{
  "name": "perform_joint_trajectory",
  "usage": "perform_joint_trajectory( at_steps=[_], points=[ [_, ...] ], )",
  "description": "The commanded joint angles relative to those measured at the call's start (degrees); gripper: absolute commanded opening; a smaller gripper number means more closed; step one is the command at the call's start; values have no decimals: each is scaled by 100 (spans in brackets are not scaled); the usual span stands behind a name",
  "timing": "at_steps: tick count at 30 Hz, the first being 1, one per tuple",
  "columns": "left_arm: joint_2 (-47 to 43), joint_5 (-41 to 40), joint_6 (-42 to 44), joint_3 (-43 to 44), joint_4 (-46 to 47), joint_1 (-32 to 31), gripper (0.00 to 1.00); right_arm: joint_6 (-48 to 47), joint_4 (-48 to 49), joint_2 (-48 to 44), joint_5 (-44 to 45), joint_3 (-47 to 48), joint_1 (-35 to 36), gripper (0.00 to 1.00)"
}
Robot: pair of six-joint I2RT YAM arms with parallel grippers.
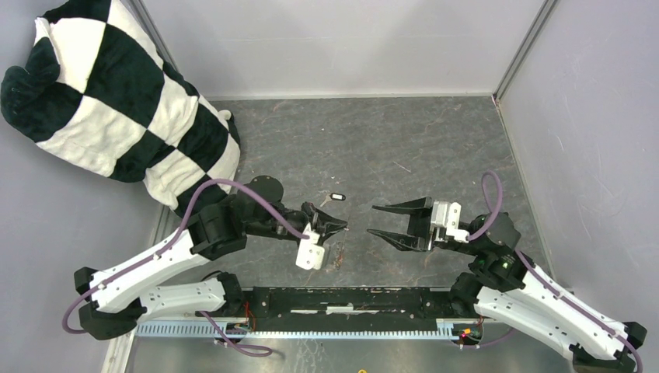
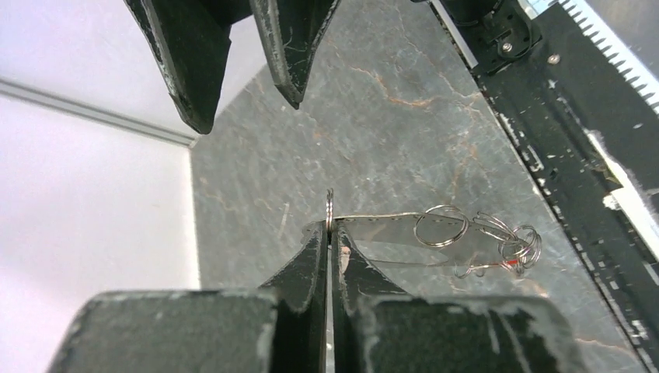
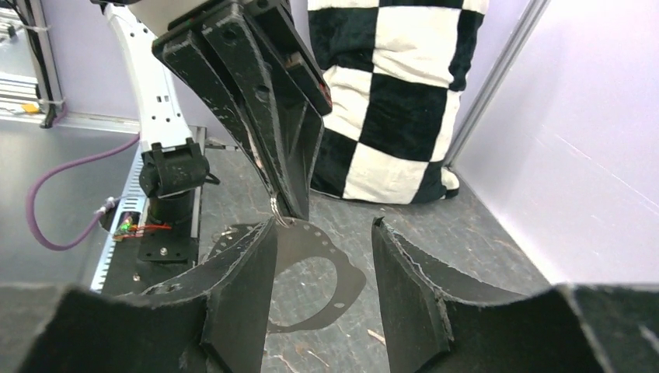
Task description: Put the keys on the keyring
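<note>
My left gripper [image 1: 332, 226] is shut on a small split ring [image 2: 329, 208] at the top of the keyring [image 3: 311, 252], a thin flat grey loop with small holes. The loop hangs from the left fingertips [image 3: 289, 203] well above the table. Further small wire rings [image 2: 440, 226] trail from it, with a red speck [image 2: 513, 265] among them. My right gripper [image 3: 325, 223] stands open facing the left one, its jaws short of the loop. One key with a black tag [image 1: 336, 196] lies on the table just behind the grippers.
A black-and-white checkered cushion [image 1: 116, 93] fills the back left corner. Pale walls close in the back and right of the grey stone-pattern table [image 1: 404, 140]. The black base rail [image 1: 342, 299] runs along the near edge.
</note>
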Motion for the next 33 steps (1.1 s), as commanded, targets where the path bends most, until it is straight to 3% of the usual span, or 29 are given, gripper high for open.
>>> perform_joint_trajectory(
  at_steps=[1, 10, 19, 33],
  points=[
    [-264, 367, 1367, -139, 341, -3, 2, -389, -247, -145, 238, 192, 9, 54],
    [-399, 567, 1387, -247, 599, -3, 2, -459, -171, -67, -44, 147, 7, 53],
    [-255, 519, -467, -125, 1449, -2, 2, -430, -132, 271, -711, 415, 9, 51],
    [132, 794, -3263, 394, 2497, 12, 2, -172, 415, -116, -412, 553, 8, 51]
  ],
)
